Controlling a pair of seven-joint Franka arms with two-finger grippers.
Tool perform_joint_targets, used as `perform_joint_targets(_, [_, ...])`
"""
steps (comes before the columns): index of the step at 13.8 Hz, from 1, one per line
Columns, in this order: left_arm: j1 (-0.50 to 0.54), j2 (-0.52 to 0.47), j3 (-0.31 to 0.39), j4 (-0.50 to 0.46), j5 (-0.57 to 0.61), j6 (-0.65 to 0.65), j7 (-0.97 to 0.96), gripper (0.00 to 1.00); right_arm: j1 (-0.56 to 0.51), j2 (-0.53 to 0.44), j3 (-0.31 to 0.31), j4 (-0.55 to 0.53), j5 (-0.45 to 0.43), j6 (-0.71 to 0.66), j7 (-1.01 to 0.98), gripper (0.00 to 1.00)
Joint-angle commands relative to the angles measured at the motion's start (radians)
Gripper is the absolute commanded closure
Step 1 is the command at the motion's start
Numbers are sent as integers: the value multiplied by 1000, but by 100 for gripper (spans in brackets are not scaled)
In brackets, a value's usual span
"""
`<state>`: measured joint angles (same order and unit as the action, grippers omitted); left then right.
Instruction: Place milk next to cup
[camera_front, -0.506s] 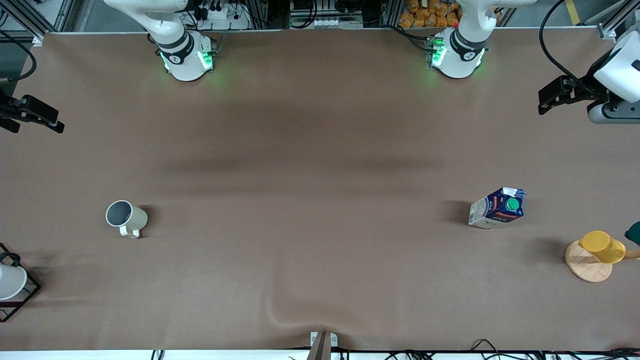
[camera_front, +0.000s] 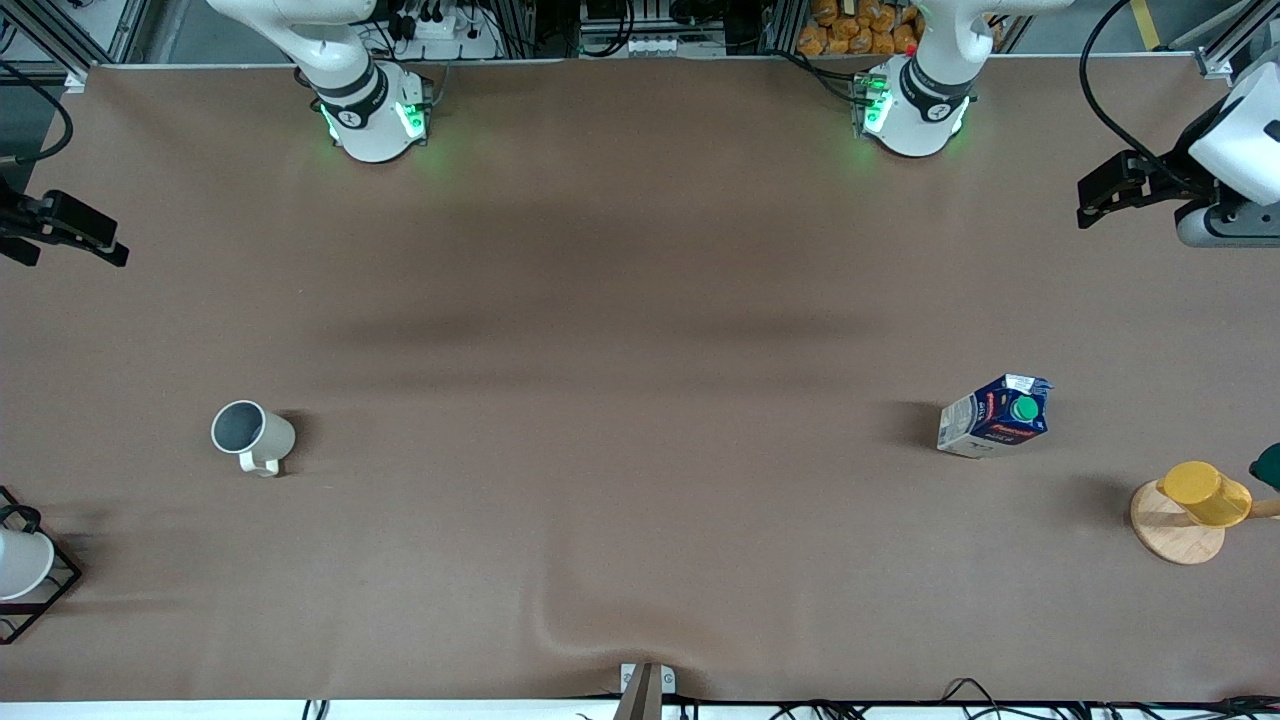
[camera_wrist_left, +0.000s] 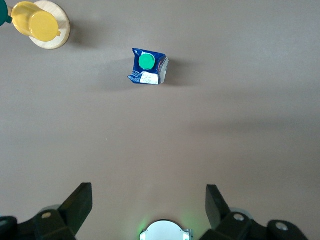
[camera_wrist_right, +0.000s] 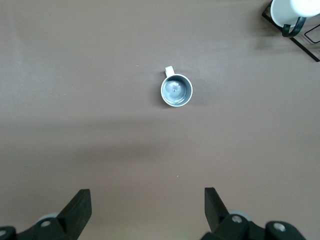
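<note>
On the brown table (camera_front: 640, 250), your milk (camera_front: 994, 416) and cup (camera_front: 252, 436) stand well apart, both grippers empty.

You see the cloth-like surface wrinkled at the edge nearest the front camera, aluminium framing and cables along the robots' edge. The milk stands toward the left arm's end; its red lettering is too small to read. The cup stands toward the right arm's end. A yellow cup (camera_front: 1205, 492) on a wooden disc (camera_front: 1170, 530) sits nearer the camera than the milk; a white cup (camera_front: 20, 562) in a black wire rack (camera_front: 55, 590) is cut off. The left gripper (camera_wrist_left: 149, 210) and right gripper (camera_wrist_right: 147, 210) hang high over bare table, jaws spread wide.
</note>
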<state>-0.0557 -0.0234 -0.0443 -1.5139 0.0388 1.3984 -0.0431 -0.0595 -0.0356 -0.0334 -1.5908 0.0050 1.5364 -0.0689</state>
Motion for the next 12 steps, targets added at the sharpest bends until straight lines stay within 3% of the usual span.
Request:
perform_joint_targets(1, [0, -4, 4, 8, -17, -29, 6, 0, -8, -7, 7, -11, -7, 10, 15, 0])
perform_joint_targets(6, [2, 11, 1, 6, -19, -27, 14, 0, -8, -3, 7, -11, -7, 11, 15, 0])
perform_joint_targets(12, [60, 126, 7, -6, -17, 59, 20, 0, -16, 78, 7, -12, -5, 57, 15, 0])
